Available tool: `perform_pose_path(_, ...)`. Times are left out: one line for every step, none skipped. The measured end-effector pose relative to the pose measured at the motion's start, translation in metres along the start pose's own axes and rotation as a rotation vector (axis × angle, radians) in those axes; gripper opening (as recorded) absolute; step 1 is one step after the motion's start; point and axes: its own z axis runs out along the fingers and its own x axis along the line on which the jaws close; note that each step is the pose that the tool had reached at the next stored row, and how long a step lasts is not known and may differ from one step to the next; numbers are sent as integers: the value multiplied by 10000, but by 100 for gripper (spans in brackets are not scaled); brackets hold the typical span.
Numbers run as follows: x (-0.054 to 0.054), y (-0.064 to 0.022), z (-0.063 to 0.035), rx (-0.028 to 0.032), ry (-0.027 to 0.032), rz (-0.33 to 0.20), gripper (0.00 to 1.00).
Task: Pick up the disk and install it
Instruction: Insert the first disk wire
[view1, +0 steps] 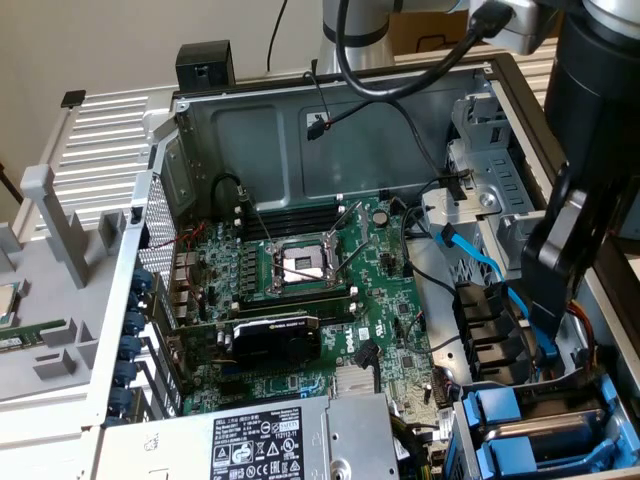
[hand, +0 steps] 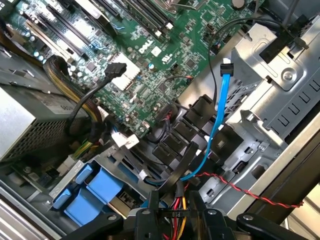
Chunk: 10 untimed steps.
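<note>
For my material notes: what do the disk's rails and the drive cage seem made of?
Rails on the disk: bright blue, smooth, likely moulded plastic. The drive cage: bare grey sheet metal, probably steel, judging by stamped slots and folded edges.

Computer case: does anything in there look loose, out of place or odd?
Yes, a few loose ends. The light-blue data cable ends in a plug connected to nothing, beside the metal drive cage. A black connector lies loose over the green motherboard. The processor socket sits bare, with no cooler over it.
</note>
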Motion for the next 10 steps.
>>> perform_pose_path(1,1,0,14,5,27,35)
perform_pose_path(1,0,0,27,10,47,35)
perform_pose_path(4,3,-1,37,10,72,35)
perform_pose_path(8,6,-1,49,2,99,35)
perform_pose_path(11,9,-1,58,-7,121,35)
perform_pose_path(14,12,-1,68,-17,143,35)
perform_pose_path(18,15,-1,79,-26,167,35)
perform_pose_path(21,18,-1,92,-37,191,35)
perform_pose_path(25,22,-1,106,-49,214,35)
perform_pose_path(25,21,-2,122,-63,230,35)
